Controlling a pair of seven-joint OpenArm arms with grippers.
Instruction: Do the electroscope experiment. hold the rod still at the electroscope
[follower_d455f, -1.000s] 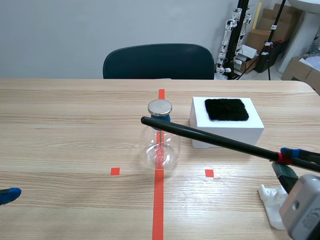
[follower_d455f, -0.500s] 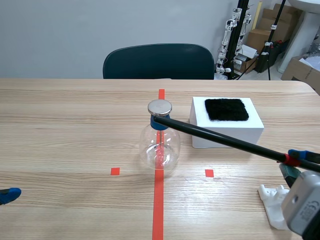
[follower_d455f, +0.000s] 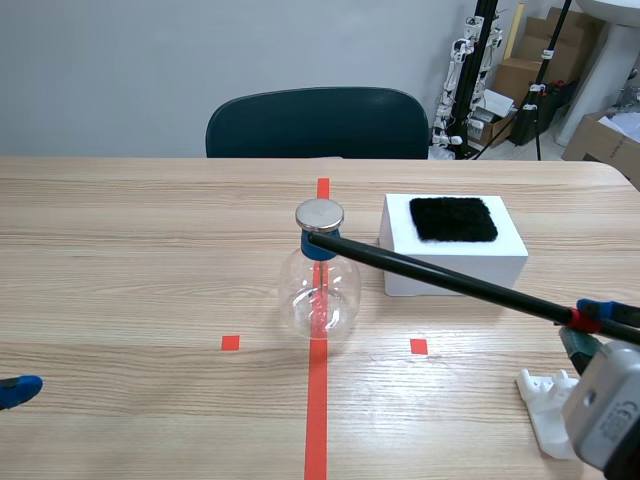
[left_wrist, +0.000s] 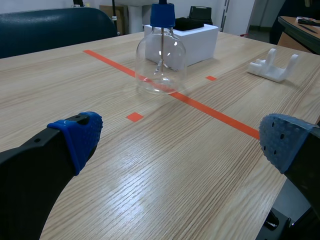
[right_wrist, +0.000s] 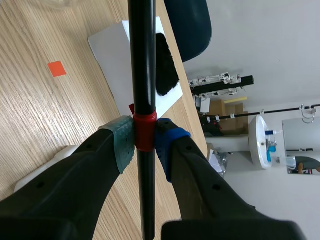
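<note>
Right gripper (right_wrist: 144, 140) clamped the black rod (follower_d455f: 440, 278) near its rear end — long axis slanting from it toward the table's middle, tip at the electroscope (follower_d455f: 320, 295), just beneath its metal disc (follower_d455f: 319, 215) — while the left gripper (left_wrist: 175, 145) gaped, well apart.

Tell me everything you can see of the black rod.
The rod is long, thin, glossy black, with a red band near one end. The right end effector is shut on that band. The rod slants past the white block; its tip appears to touch the electroscope's blue collar beneath the metal disc.
</note>
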